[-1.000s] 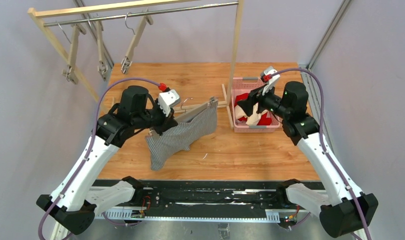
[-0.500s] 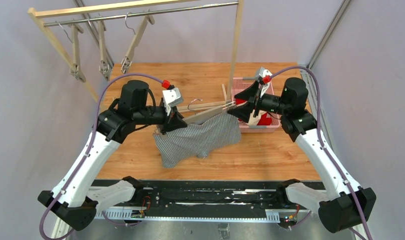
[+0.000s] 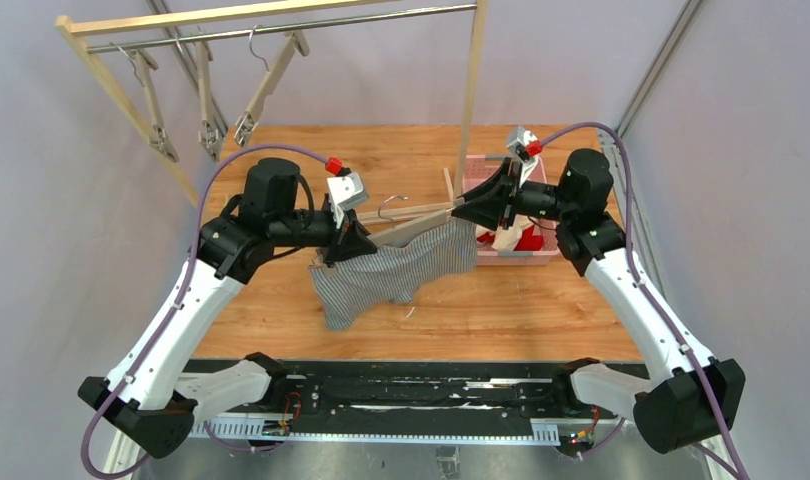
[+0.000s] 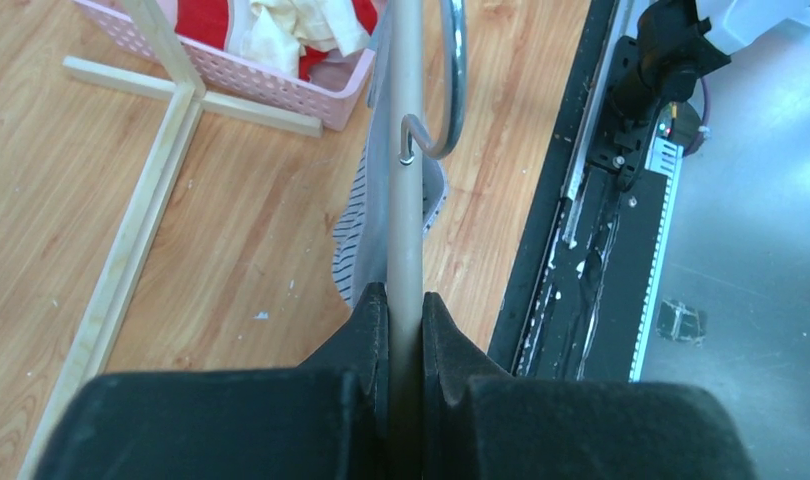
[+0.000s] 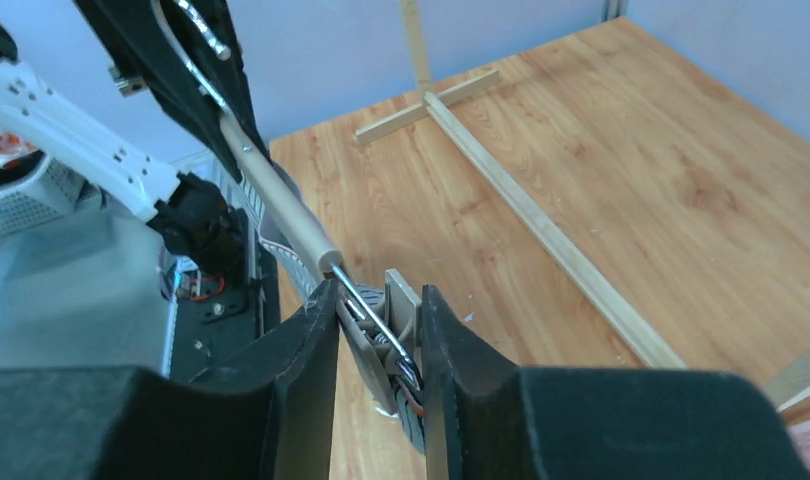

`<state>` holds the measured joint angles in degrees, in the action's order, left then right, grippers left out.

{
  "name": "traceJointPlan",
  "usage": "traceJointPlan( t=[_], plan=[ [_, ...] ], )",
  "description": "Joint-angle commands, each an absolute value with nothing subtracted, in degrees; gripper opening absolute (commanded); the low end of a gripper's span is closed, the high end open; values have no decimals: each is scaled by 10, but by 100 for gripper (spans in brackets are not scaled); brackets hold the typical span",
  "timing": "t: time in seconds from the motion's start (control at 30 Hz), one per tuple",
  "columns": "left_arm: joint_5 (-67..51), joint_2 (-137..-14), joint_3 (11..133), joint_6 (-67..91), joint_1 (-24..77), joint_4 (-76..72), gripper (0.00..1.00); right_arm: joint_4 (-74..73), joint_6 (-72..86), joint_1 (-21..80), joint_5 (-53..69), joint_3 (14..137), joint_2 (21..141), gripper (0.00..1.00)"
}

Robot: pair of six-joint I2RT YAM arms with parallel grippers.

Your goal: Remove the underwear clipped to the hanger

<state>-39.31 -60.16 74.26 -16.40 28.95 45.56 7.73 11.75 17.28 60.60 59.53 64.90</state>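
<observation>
The grey-and-white pinstriped underwear (image 3: pixel 391 275) hangs from a wooden hanger (image 3: pixel 411 215) held level above the table. My left gripper (image 3: pixel 359 242) is shut on the hanger's bar (image 4: pixel 406 150) near its left end, with the striped cloth (image 4: pixel 356 240) hanging below. My right gripper (image 3: pixel 463 210) is closing its jaws around the metal clip (image 5: pixel 396 320) at the hanger's right end, where the cloth's edge (image 5: pixel 413 415) is pinched. Red underwear (image 3: pixel 529 240) and cream underwear (image 3: pixel 501 240) lie in the pink basket (image 3: pixel 521 258).
A wooden rack stands at the back left with three empty clip hangers (image 3: pixel 206 110) on its rail. Its right upright post (image 3: pixel 471 90) and floor crossbar (image 3: pixel 449 190) sit just behind the held hanger. The basket (image 4: pixel 281 85) lies right of the post.
My right gripper shifted a little left and began closing on the clip at the hanger's right end. My left arm carried the hanger and underwear to the right. The rack's empty hangers sway.
</observation>
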Motion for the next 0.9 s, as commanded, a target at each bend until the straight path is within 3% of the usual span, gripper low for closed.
traceJointPlan(
  t=[0.0, 0.03, 0.17, 0.3, 0.43, 0.6, 0.67, 0.87],
  plan=[
    [-418, -597, 763, -153, 291, 413, 0, 114, 143, 169, 615, 599, 653, 5],
    [-418, -596, 763, -151, 291, 410, 0, 112, 143, 169, 612, 599, 653, 1],
    [-414, -595, 761, -139, 291, 394, 0, 112, 138, 170, 603, 595, 646, 1],
    [-412, -597, 763, -129, 291, 381, 0, 106, 135, 170, 589, 595, 635, 32],
    [-402, -598, 771, -122, 291, 375, 0, 97, 130, 168, 492, 582, 604, 38],
    [-394, -591, 779, -112, 291, 354, 0, 145, 152, 168, 374, 524, 544, 58],
    [-395, -586, 768, -94, 292, 323, 0, 173, 175, 168, 373, 502, 527, 65],
    [-441, -582, 716, 16, 291, 168, 0, 300, 287, 168, 458, 482, 547, 67]
  ],
)
